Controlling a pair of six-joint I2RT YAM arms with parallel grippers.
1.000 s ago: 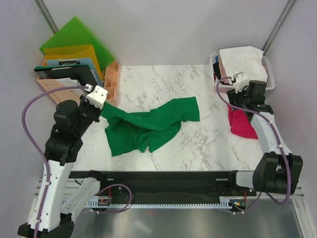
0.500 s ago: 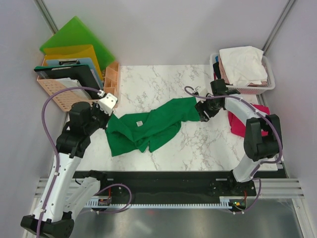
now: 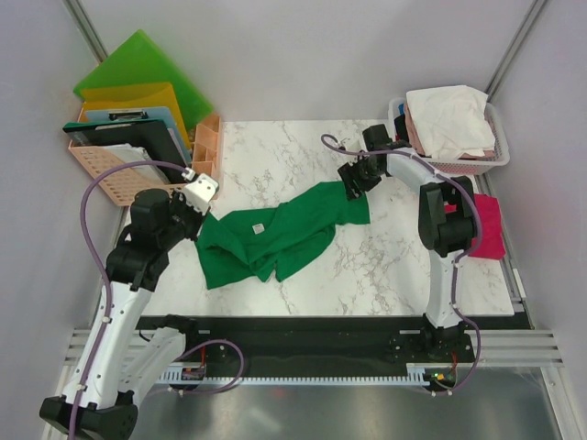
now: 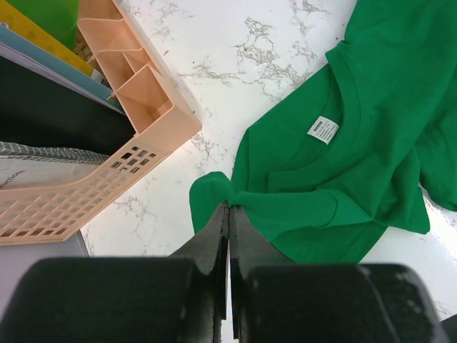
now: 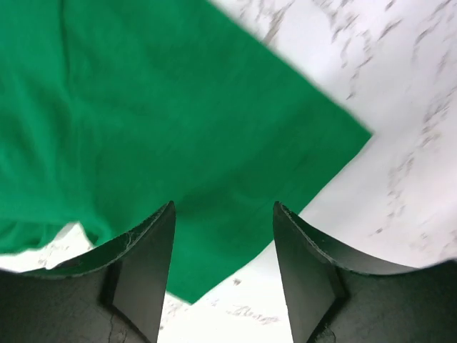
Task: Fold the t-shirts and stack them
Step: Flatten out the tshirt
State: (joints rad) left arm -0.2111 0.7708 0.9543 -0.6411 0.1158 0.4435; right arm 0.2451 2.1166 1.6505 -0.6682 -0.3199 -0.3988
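Right gripper [image 5: 223, 214], spread, has swung over the green tee [image 3: 275, 234]; left gripper [image 4: 228, 209] pinches it

A white marble-patterned table [image 3: 385, 266] stands between plain grey walls [image 3: 275, 55].

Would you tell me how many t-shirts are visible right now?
At least 5: green t-shirt crumpled on the table, magenta t-shirt at its right edge, white, pinkish and black ones in the basket; others may hide beneath.

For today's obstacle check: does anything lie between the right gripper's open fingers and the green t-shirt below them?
Nothing visible does. The right gripper hangs open over the green t-shirt, with only its bare cloth beneath.
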